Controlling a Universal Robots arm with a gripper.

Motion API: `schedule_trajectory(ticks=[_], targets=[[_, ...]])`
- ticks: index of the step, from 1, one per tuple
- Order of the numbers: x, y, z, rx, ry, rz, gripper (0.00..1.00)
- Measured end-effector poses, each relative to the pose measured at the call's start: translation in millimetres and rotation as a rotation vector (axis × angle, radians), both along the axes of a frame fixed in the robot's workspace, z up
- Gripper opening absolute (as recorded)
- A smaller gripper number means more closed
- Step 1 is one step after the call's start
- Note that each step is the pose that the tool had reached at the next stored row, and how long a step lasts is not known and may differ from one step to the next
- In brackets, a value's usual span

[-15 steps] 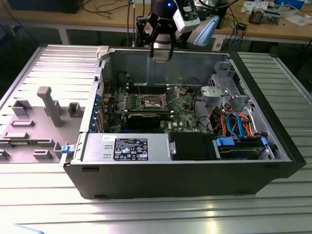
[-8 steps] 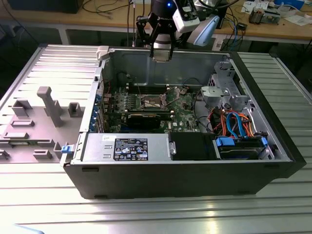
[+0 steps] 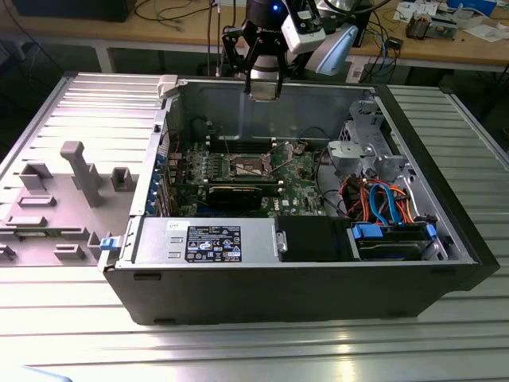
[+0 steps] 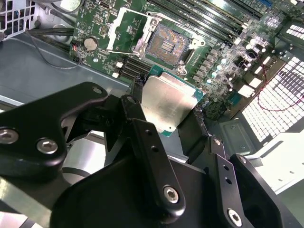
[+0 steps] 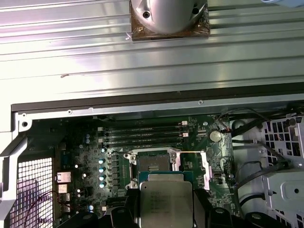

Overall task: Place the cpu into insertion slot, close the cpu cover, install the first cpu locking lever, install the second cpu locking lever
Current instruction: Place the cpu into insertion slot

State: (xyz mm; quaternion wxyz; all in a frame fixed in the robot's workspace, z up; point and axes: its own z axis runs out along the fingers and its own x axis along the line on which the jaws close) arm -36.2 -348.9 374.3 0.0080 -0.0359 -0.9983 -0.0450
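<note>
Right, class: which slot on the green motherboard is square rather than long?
The insertion slot, dark-centred, silver-rimmed, its cpu cover flipped open; the memory slots are long narrow strips. The gripper holds the cpu above it.

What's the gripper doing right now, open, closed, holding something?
The gripper is closed on the cpu, which is not yet in the slot.

Dull silver-grey top on the cpu (image 4: 166,102), with a thin green edge showing, and it's clamped in the glossy black hand (image 4: 167,111). The motherboard (image 4: 95,19) is deep green, dotted with white and silver parts. The insertion slot (image 4: 166,45) has a dark speckled centre and a silver rim, and the cpu cover (image 4: 124,31) is bright silver. On the ribbed silver table (image 3: 238,350) there's a black case (image 3: 318,294), a blue drive bay (image 3: 390,239), and orange and blue cables (image 3: 380,199).
</note>
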Motion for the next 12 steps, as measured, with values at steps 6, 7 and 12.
schedule_trajectory(ticks=[6,7,12], targets=[[0.0,0.0,0.0,0.0000,0.0000,-0.006,0.55],[0.0,0.0,0.0,0.0001,0.0000,-0.008,0.55],[0.0,-0.1,0.0,0.0000,0.0000,-0.017,0.55]])
